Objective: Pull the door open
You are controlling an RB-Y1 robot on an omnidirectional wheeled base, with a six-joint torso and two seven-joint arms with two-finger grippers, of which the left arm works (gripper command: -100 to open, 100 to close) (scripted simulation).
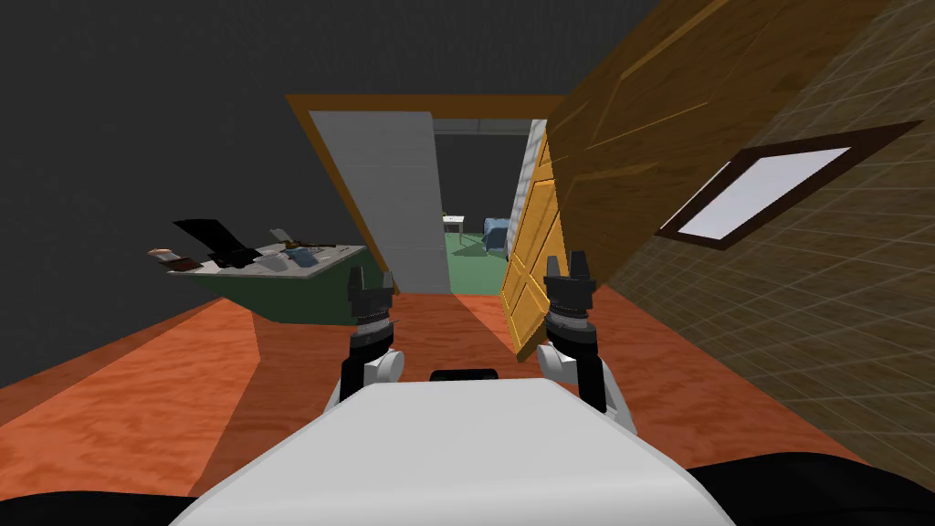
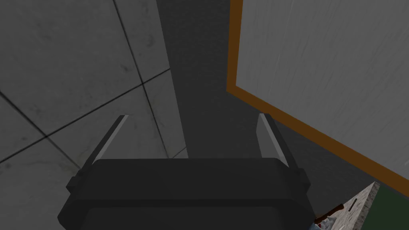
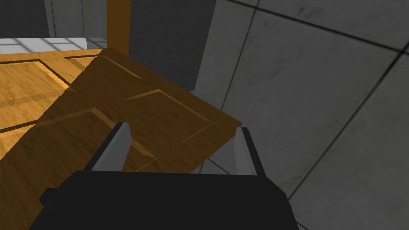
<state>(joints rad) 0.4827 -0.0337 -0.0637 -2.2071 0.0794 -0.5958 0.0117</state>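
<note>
A wooden panelled door (image 1: 531, 260) stands swung into my room, at the right side of a brown-framed doorway (image 1: 315, 137); its darker face (image 1: 657, 119) rises toward the upper right. My right gripper (image 1: 566, 267) is open just beside the door's lower free edge. In the right wrist view the same gripper (image 3: 181, 147) holds nothing, and the dark wooden panel (image 3: 159, 115) lies just beyond its fingertips. My left gripper (image 1: 371, 285) is open and empty, left of the doorway's middle. In its wrist view the open left gripper (image 2: 191, 135) points at a dark wall and the brown frame (image 2: 233, 48).
A green cabinet (image 1: 306, 292) with clutter on top stands at the left of the doorway. A white panel (image 1: 393, 201) covers the opening's left half. Beyond lies a green floor with a blue seat (image 1: 496, 233). A framed window (image 1: 776, 187) is on the right wall.
</note>
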